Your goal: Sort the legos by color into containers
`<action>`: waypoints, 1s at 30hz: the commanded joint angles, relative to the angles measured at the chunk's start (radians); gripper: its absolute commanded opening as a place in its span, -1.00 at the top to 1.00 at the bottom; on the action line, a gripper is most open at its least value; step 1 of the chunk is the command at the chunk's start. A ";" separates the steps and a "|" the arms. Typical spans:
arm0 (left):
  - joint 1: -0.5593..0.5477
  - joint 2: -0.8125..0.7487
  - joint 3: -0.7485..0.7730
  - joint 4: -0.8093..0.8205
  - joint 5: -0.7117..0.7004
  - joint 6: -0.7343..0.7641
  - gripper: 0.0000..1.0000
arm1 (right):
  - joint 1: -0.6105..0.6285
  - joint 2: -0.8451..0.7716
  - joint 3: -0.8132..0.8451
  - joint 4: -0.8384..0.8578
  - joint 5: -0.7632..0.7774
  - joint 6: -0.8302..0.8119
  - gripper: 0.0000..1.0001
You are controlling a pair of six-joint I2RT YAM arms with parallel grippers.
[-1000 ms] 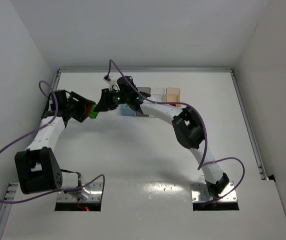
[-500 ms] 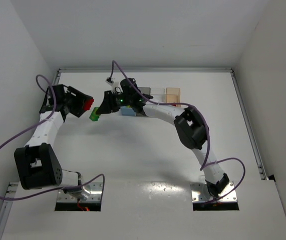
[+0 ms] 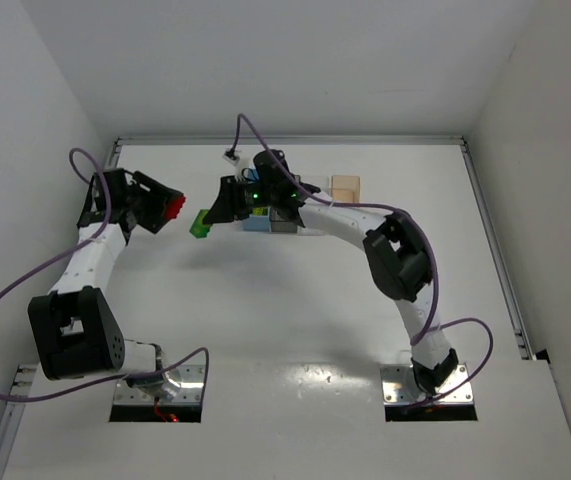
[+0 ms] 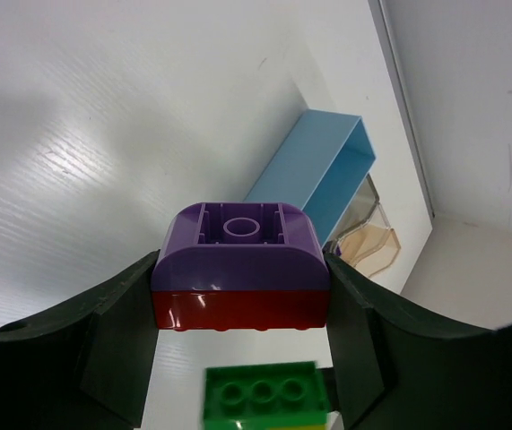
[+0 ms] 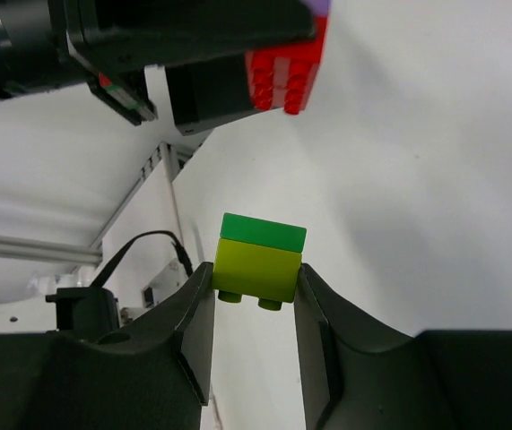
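Noting, nearest first: the right pincer [image 5: 254, 288] is clenched on a yellow-green brick [image 5: 256, 269] by its flat side walls, with a dark green brick [image 5: 263, 231] stacked on it above the fingertips, the pair held clear of the desk [image 3: 295, 320]. Just beyond and to the left, the left pincer [image 4: 238, 305] grasps a second stack, a round-shouldered purple brick [image 4: 238, 237] seated on a red brick [image 4: 238, 309], fingers bearing on both flanks near the seam. Count: four bricks in the pincers, one per colour, in two stacked pairs, none loose on the desk that I can see. Judgement on handling: light, rigid, glossy plastic, so not fragile but liable to slip. Grip across the flat parallel sides, never the purple curve. Each pair is probably joined only by stud friction and must be pulled apart before sorting. Farthest, along the back edge: blue bin [image 4: 314, 170], clear bin [image 3: 317, 186], pale orange bin [image 3: 345, 187]. A smoky one shows only partly behind the right arm, so four bins at most, three counted with confidence.
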 commanded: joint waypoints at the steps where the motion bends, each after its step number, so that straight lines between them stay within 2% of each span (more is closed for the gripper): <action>1: 0.008 -0.029 -0.029 0.030 0.042 0.058 1.00 | -0.051 -0.097 -0.006 -0.004 0.046 -0.058 1.00; 6: -0.021 -0.047 -0.078 0.030 0.122 0.204 1.00 | -0.103 -0.147 -0.035 -0.061 0.141 -0.111 1.00; 9: -0.047 -0.047 -0.089 0.030 0.193 0.363 1.00 | -0.137 -0.175 -0.058 -0.061 0.161 -0.135 1.00; 11: -0.072 -0.038 -0.068 -0.034 0.193 0.518 1.00 | -0.146 -0.190 -0.087 -0.061 0.161 -0.135 1.00; 14: -0.081 0.014 0.020 -0.144 0.193 0.702 1.00 | -0.157 -0.216 -0.124 -0.061 0.123 -0.135 1.00; 18: -0.130 0.040 0.090 -0.221 0.193 0.856 1.00 | -0.178 -0.252 -0.159 -0.052 0.037 -0.144 1.00; 19: -0.153 0.040 0.091 -0.222 0.193 0.884 0.93 | -0.187 -0.252 -0.172 -0.038 0.013 -0.144 1.00; 21: -0.249 0.018 0.071 -0.234 0.117 0.948 0.80 | -0.198 -0.261 -0.182 -0.020 -0.050 -0.144 1.00; 25: -0.410 -0.027 0.029 -0.243 -0.046 1.040 0.82 | -0.218 -0.281 -0.192 -0.020 -0.115 -0.135 1.00; 27: -0.479 -0.036 0.008 -0.252 -0.086 1.088 0.91 | -0.238 -0.292 -0.201 -0.049 -0.124 -0.144 1.00; 30: -0.555 -0.075 -0.044 -0.252 -0.114 1.116 0.91 | -0.265 -0.333 -0.226 -0.095 -0.124 -0.167 1.00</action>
